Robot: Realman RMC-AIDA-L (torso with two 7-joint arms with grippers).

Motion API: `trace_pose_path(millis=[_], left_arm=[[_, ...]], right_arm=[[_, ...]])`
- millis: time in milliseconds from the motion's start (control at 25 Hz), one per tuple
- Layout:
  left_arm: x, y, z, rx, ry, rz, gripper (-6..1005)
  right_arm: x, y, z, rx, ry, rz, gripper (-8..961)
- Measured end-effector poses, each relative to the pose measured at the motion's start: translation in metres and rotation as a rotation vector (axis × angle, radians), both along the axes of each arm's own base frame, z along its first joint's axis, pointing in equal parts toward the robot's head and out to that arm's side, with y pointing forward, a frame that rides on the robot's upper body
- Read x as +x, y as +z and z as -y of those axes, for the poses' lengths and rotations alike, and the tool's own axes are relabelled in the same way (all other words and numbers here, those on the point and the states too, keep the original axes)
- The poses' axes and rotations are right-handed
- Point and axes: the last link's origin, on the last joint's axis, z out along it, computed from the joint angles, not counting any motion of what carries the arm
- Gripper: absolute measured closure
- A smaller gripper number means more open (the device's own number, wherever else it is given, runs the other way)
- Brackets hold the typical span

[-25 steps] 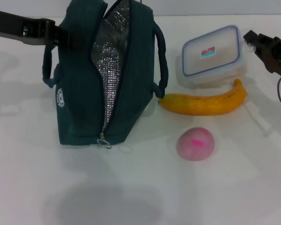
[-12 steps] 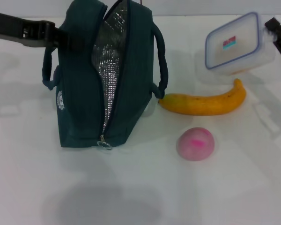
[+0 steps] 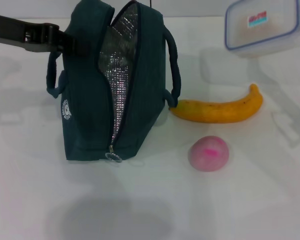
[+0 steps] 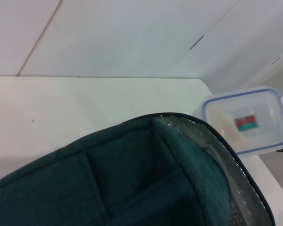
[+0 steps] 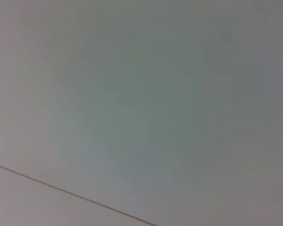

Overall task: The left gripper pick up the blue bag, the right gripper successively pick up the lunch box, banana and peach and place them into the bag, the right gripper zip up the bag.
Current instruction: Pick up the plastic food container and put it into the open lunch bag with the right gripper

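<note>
Two fruits, banana [image 3: 219, 109] and peach [image 3: 209, 153], lie beside the blue bag [image 3: 115, 85] gripped by the left gripper [image 3: 65, 42]; the lunch box [image 3: 262, 27] hangs aloft, right gripper unseen.

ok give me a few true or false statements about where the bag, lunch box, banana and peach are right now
1. The lunch box is lifted off the table. True.
2. The blue bag is zipped shut. False: it gapes open, its silver lining showing.
3. The banana lies on the table beside the bag. True.
4. The peach is inside the bag. False: it sits on the table in front of the banana.
5. The left gripper is at the bag's top, by a handle. True.
6. The lunch box has a red lid rim. False: the rim is blue.
</note>
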Motion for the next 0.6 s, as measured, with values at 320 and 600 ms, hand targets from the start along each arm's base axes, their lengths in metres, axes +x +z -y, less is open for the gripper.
trace_pose_path(millis=[320,600], left_arm=[[0.005,-0.008,-0.001,-0.035,0.007,0.021,959],[0.011,-0.017,-0.004,-0.074,0.014,0.044,959]], right_arm=[[-0.024,0.015,-0.004,0.036,0.126,-0.065,859],[-0.047,0.018,-0.015,0.021,0.208,-0.113,859]])
